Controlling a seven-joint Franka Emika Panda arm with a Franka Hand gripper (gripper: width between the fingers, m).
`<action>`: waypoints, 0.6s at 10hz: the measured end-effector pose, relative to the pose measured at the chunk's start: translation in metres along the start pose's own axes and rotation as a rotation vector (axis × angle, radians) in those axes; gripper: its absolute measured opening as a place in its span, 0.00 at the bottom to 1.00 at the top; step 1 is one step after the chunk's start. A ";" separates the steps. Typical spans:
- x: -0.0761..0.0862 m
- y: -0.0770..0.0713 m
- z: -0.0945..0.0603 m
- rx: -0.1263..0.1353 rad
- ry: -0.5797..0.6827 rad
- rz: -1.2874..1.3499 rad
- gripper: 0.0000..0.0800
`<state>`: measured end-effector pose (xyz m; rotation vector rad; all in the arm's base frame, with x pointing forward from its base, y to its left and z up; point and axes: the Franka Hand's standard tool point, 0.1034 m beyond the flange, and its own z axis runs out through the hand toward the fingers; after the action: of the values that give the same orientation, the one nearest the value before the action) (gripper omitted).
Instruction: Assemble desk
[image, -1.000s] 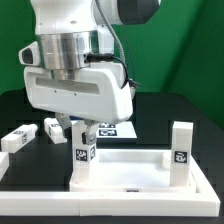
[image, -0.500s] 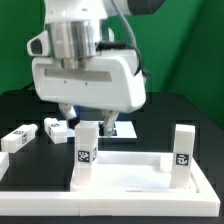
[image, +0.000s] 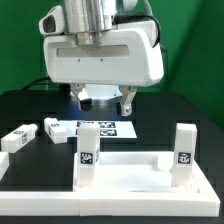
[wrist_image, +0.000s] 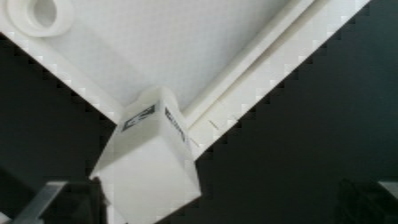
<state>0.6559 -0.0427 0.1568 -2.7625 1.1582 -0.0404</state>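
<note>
The white desk top (image: 130, 176) lies at the front with two tagged white legs standing on it: one at the exterior view's left (image: 88, 146), one at the right (image: 182, 146). My gripper (image: 105, 104) hangs open and empty above and just behind the left leg, not touching it. In the wrist view the gripper (wrist_image: 214, 208) is open, its dark fingers (wrist_image: 63, 202) wide apart, with that leg (wrist_image: 151, 160) below between them and the desk top (wrist_image: 160, 50) beyond.
Two loose tagged legs (image: 17, 139) (image: 56, 128) lie on the black table at the exterior view's left. The marker board (image: 112, 128) lies flat behind the desk top. A thin white border rail (image: 30, 192) runs along the front.
My gripper has risen and shifted toward the exterior view's right, off the left leg. The leg stays standing on the desk top.
</note>
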 end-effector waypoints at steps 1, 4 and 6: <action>0.000 0.000 0.000 0.000 0.000 0.000 0.81; -0.016 -0.001 0.007 0.013 -0.018 0.163 0.81; -0.042 -0.008 0.016 0.012 -0.040 0.326 0.81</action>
<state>0.6334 -0.0053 0.1434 -2.5161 1.5726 0.0432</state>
